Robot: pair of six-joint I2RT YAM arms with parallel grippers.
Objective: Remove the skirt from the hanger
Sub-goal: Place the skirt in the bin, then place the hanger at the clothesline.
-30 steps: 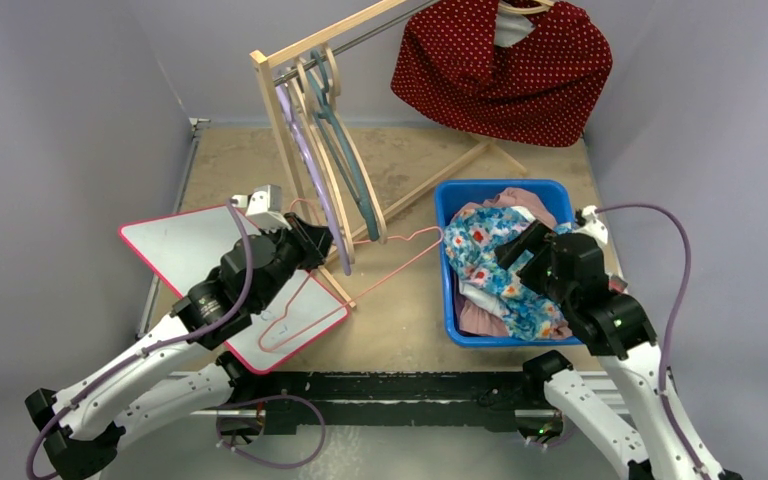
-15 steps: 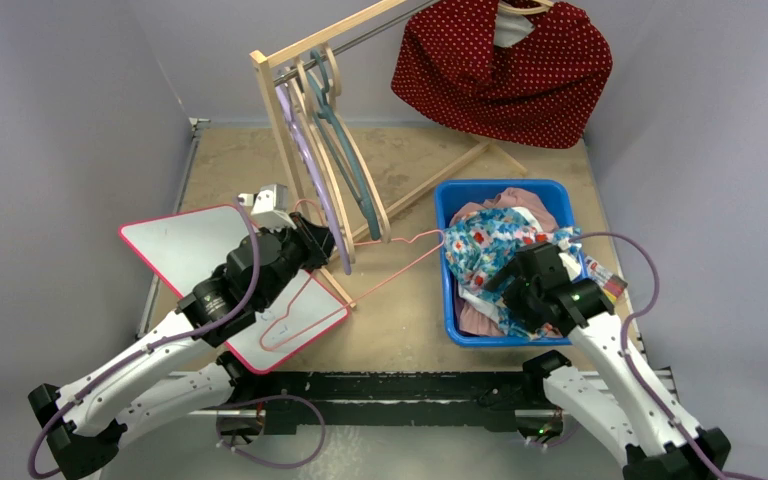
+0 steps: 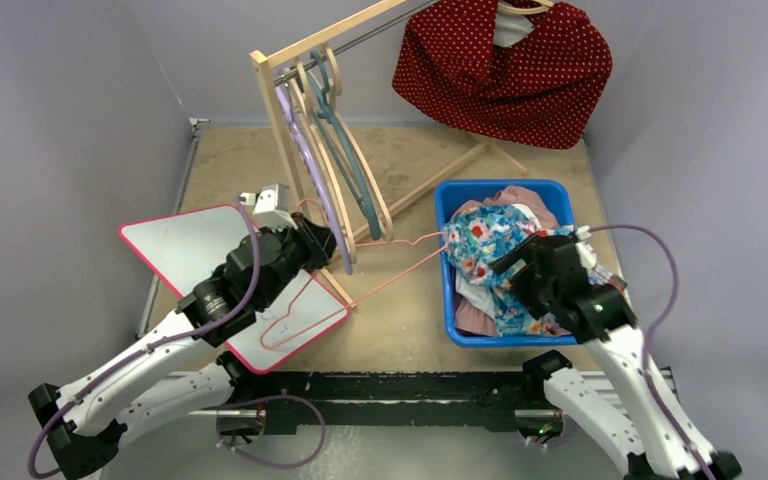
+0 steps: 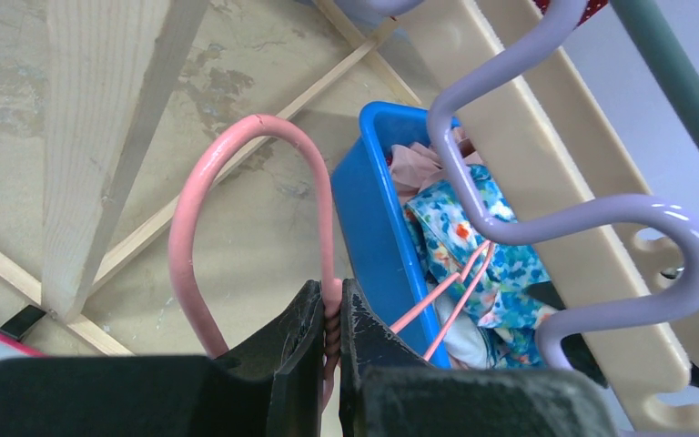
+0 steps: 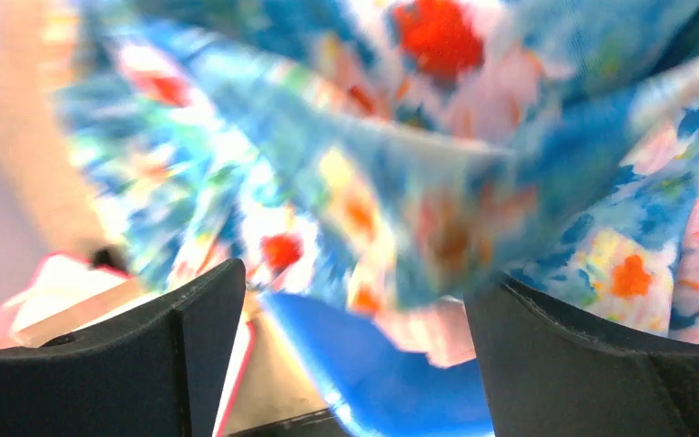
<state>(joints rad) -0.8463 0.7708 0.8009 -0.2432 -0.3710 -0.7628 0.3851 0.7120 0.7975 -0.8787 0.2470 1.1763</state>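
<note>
1. On the near side of the blue bin (image 3: 470, 185), the right gripper (image 5: 355, 284) hangs over the floral skirt (image 3: 485, 245) with its fingers spread wide. The cloth fills its blurred view, and I cannot tell whether it touches the fabric. Over the last second this arm pulls back from above the bin's middle toward the near rim, then eases in again. The gripper stays spread throughout.
2. Well left of the bin, the left gripper (image 4: 329, 319) stays clamped on the twisted neck of the pink hanger (image 4: 179, 237), hardly moving. It anchors the hanger above the tabletop (image 3: 410, 310).
3. The hanger's wires reach to the bin's left rim, where the skirt is now bunched higher than before. The rest of it lies inside the bin.
4. My judgement: the tug has gathered the fabric but not freed it. The skirt appears still caught on the hanger's far end, so the right gripper needs a fresh hold.
5. Beyond the bin, the wooden rack (image 3: 275, 110) and red dress (image 3: 505, 65) are unchanged.
</note>
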